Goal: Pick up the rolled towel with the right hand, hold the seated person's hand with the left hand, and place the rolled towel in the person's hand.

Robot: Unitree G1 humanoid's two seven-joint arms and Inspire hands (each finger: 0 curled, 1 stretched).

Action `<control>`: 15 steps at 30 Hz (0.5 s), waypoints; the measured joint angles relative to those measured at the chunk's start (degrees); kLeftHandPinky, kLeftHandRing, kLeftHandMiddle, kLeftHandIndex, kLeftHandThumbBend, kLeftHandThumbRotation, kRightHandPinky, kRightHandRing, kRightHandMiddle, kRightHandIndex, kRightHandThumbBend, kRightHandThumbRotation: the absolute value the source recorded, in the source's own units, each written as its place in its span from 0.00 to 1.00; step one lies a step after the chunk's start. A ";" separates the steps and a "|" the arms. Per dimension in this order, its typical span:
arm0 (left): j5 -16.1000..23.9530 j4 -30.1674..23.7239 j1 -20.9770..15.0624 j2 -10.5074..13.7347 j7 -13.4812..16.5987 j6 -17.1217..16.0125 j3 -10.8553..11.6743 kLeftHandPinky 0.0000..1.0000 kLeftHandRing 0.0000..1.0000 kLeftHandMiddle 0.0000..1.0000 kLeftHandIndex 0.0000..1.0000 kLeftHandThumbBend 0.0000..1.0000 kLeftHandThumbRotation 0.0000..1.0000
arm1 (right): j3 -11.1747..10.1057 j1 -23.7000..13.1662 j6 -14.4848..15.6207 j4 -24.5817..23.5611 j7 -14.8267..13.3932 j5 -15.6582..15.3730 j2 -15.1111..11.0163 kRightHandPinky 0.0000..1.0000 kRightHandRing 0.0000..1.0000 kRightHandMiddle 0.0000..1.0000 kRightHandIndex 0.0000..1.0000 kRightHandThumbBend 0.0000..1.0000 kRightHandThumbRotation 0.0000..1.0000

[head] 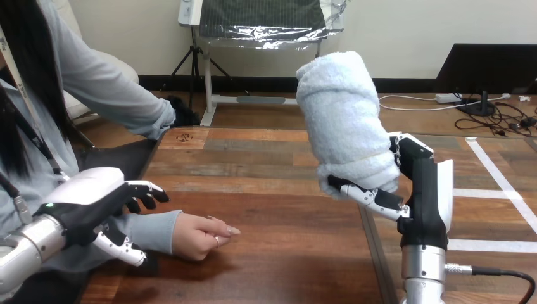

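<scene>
So, left hand: low at the view's left edge, above the person's grey sleeve; fingers spread wide and only loosely bent; thumb out on the near side; sleeve runs between thumb and fingers; not wrapped round it; cannot tell whether anything touches
person's hand: just right of the left hand; resting on the table; fingers loosely curled and pointing right; holds nothing
table: dark wooden planks; seam runs to the near edge right of centre; white tape lines on the section at the right
rolled towel: light blue; roughly upright, top leaning a little left; raised off the table, right of centre; well apart from the person's hand; lower end sits in the right hand
right hand: upright on its silver forearm, which rises from the bottom edge; thumb lies across the towel's lower front; fingers curl round its right side; clamped on the rolled towel
</scene>
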 measured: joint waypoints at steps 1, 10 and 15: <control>0.12 0.36 -0.23 0.00 0.05 -0.07 -0.25 0.62 0.70 0.75 0.78 1.00 0.33 | -0.01 0.11 -0.06 -0.13 0.01 0.00 0.00 0.33 0.39 0.46 0.45 0.76 0.00; 0.83 3.07 -2.08 -0.07 0.79 0.04 -2.33 0.62 0.69 0.74 0.76 1.00 0.27 | -0.14 0.80 -1.03 -1.15 0.32 0.03 0.01 0.33 0.39 0.46 0.45 0.75 0.00; 0.98 4.59 -2.79 -0.21 1.63 0.07 -3.21 0.62 0.67 0.71 0.74 1.00 0.26 | -0.25 0.92 -1.66 -1.44 0.75 0.07 0.02 0.32 0.39 0.46 0.44 0.75 0.00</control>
